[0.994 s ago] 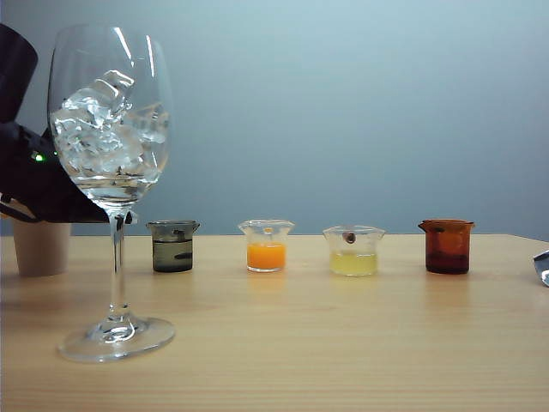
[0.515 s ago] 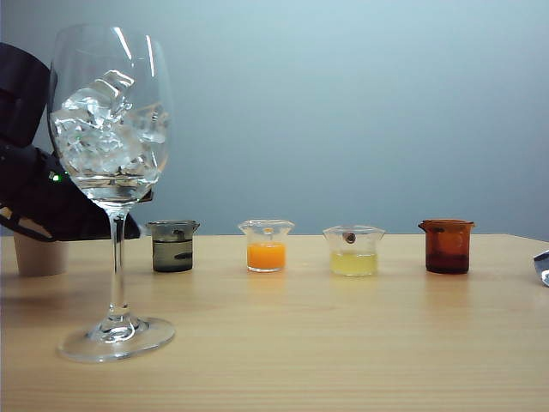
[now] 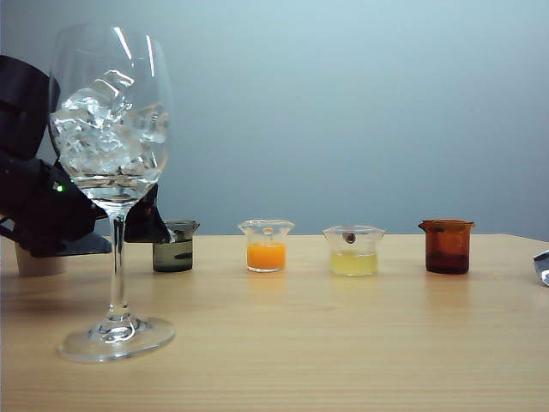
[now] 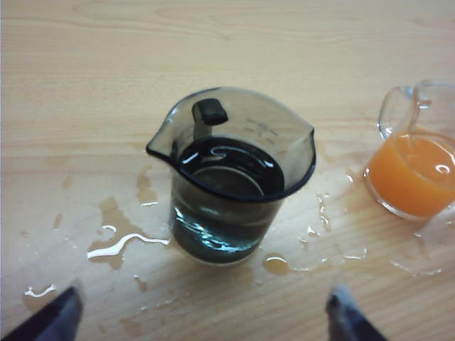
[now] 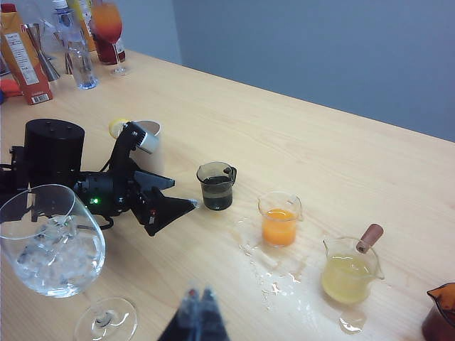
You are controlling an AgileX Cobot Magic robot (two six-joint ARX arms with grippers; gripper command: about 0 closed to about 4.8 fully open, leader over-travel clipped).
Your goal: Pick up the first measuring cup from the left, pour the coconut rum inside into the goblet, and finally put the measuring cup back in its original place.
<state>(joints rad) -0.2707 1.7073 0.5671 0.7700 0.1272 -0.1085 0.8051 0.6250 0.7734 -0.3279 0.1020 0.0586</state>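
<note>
Smoky measuring cup (image 4: 231, 177) first: you can see it upright on the wooden table (image 3: 360, 335), leftmost in the row of four small cups, with the coconut rum (image 4: 229, 172) still inside, looking dark through the tinted wall. In the exterior view the same cup sits just behind and to the right of the goblet's stem, partly covered by a black finger of your left arm.

Your left gripper (image 4: 202, 316) is spread wide, its two fingertips showing at either side of the left wrist view with the cup between and ahead of them. Neither tip touches the cup. From the right wrist view you can see that gripper reaching low over the table toward the cup, its pointed fingers just short of it.

Spilled liquid (image 4: 117, 245) lies in puddles and drops on the table around the cup's base, and more wet patches run on toward the clear cup of orange liquid (image 3: 266, 246) next in the row. Beyond that stand the clear cup of pale yellow liquid (image 3: 353, 251) and the amber-brown cup (image 3: 447, 246).

Your goblet (image 3: 111, 184) stands upright near the camera in the exterior view, ice cubes (image 3: 103, 129) piled in its bowl. A beige paper cup (image 5: 149, 142) sits behind the left arm.

Your right gripper (image 5: 199, 302) hovers high above the table, well apart from everything, its fingertips pressed together and holding nothing.
</note>
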